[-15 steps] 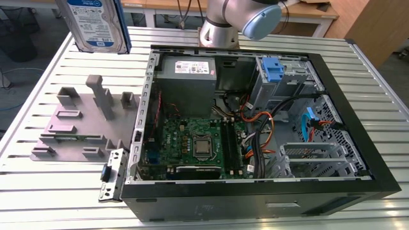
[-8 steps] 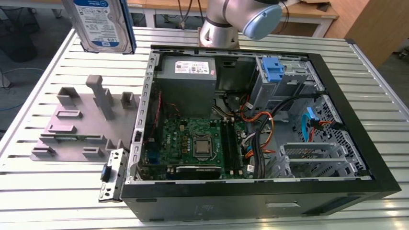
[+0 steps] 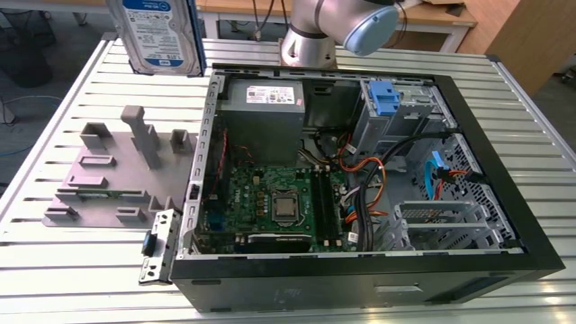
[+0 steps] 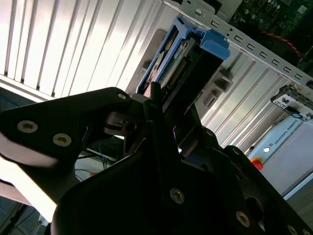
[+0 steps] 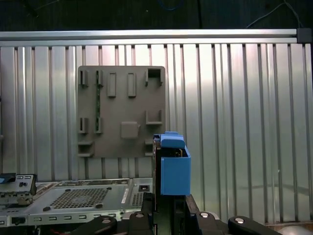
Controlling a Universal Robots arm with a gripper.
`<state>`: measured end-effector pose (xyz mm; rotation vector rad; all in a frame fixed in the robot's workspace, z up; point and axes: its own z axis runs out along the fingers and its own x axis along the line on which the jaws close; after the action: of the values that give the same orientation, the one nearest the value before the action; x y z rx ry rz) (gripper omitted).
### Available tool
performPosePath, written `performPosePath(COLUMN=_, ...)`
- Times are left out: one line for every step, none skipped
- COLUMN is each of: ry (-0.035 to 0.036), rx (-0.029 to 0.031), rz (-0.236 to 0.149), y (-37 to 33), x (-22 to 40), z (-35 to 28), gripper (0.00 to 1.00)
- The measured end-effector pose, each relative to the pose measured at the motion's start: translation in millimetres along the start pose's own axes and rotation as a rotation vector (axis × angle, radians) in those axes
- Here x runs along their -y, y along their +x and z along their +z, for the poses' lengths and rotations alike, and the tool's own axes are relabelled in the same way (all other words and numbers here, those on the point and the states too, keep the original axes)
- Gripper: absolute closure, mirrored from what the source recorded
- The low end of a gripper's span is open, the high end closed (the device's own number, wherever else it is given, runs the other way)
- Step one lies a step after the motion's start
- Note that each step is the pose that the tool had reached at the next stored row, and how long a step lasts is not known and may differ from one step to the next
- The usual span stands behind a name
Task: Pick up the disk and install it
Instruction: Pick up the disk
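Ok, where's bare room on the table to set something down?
Bare table: the exterior view's lower left, between tray and near edge, and its right, past the case. The case's inside is crowded with cables. The gripper holds the disk.

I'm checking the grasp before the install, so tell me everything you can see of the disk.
The disk is a flat, silver, metal-looking drive. Its blue-and-white label faces the exterior view, and it has blue plastic side rails. It hangs upright above the ribbed table, near the far corner of the open computer case on the exterior view's left. Both wrist views show it edge-on, clamped in the gripper. Nothing else is seen touching it.
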<state>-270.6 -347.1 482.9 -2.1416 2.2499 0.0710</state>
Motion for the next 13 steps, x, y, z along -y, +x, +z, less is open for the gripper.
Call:
performPosePath(ry=0.0000, rx=0.0000, rz=0.000, y=-0.2, x=3.3, z=0.0, gripper=0.65)
performPosePath(ry=0.0000, rx=0.0000, rz=0.000, y=-0.3, x=6.6, z=-0.1, gripper=0.65)
performPosePath(ry=-0.0001, rx=0.0000, rz=0.000, y=-0.5, x=10.0, z=-0.1, gripper=0.65)
performPosePath(ry=-0.0001, rx=0.0000, rz=0.000, y=-0.7, x=13.5, z=-0.1, gripper=0.65)
performPosePath(ry=-0.0001, rx=0.0000, rz=0.000, y=-0.9, x=16.9, z=-0.1, gripper=0.65)
performPosePath(ry=0.0000, rx=0.0001, rz=0.000, y=-1.0, x=20.2, z=-0.1, gripper=0.65)
performPosePath(ry=0.0000, rx=0.0001, rz=0.000, y=-1.2, x=23.8, z=-0.1, gripper=0.65)
performPosePath(ry=0.0000, rx=0.0000, rz=0.000, y=-1.4, x=27.4, z=-0.2, gripper=0.65)
performPosePath(ry=0.0000, rx=0.0001, rz=0.000, y=-1.5, x=30.9, z=-0.2, gripper=0.65)
performPosePath(ry=0.0000, rx=0.0000, rz=0.000, y=-1.7, x=34.3, z=-0.2, gripper=0.65)
performPosePath(ry=-0.0001, rx=0.0000, rz=0.000, y=-1.9, x=37.8, z=-0.3, gripper=0.65)
performPosePath(ry=-0.0001, rx=0.0000, rz=0.000, y=-2.0, x=41.1, z=-0.3, gripper=0.65)
performPosePath(ry=0.0000, rx=0.0000, rz=0.000, y=-2.2, x=44.5, z=-0.3, gripper=0.65)
